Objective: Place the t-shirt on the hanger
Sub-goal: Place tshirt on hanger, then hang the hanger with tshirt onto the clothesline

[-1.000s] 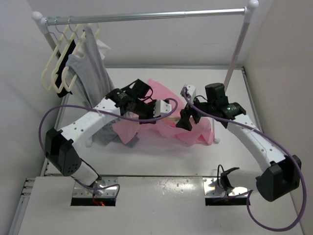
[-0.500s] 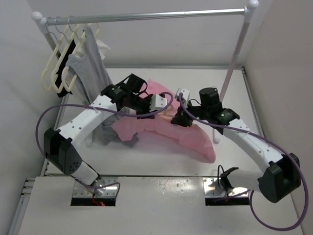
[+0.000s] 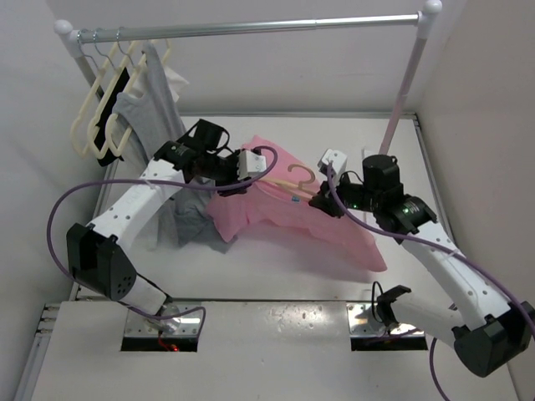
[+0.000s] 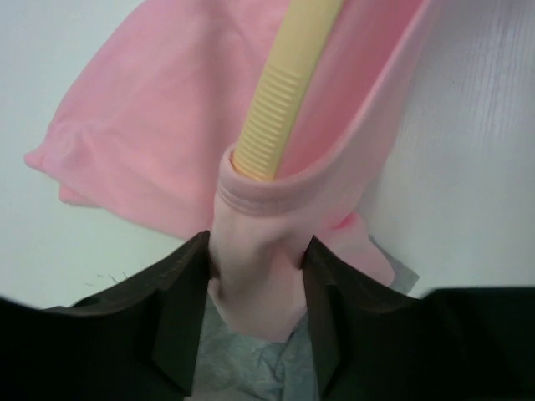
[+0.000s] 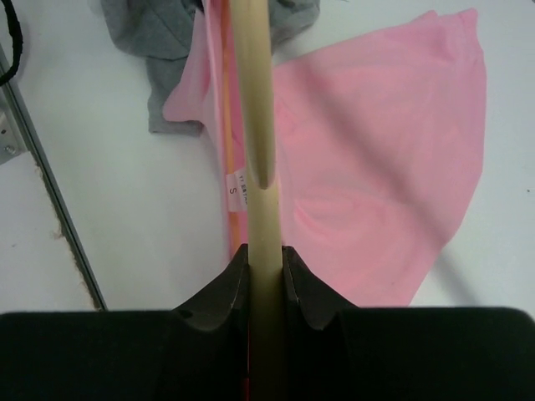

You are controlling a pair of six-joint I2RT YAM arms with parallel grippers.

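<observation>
The pink t-shirt (image 3: 284, 219) hangs stretched between my two grippers above the table. The peach-beige hanger (image 3: 299, 177) shows its hook above the shirt's upper edge. My left gripper (image 3: 241, 171) is opening around a bunched hem of the t-shirt (image 4: 167, 125). In the left wrist view the cloth fills the gap between the fingers of the left gripper (image 4: 255, 244). The ribbed hanger arm (image 4: 288, 83) runs into the opening just beyond. My right gripper (image 3: 322, 203) is shut on the hanger's bar (image 5: 259, 167). The t-shirt (image 5: 376, 150) and its small size label lie below that bar.
A gray garment (image 3: 155, 109) hangs at the left of the metal rail (image 3: 251, 29), beside pale cream hangers (image 3: 94, 125) and a black one (image 3: 117, 109). More gray cloth (image 3: 196, 230) lies on the table under the left arm. The rack's right post (image 3: 401, 100) stands behind my right arm.
My right gripper has shut on the hanger. My left gripper has moved up and left. The t-shirt is now stretched out between them and the hanger's hook shows.
</observation>
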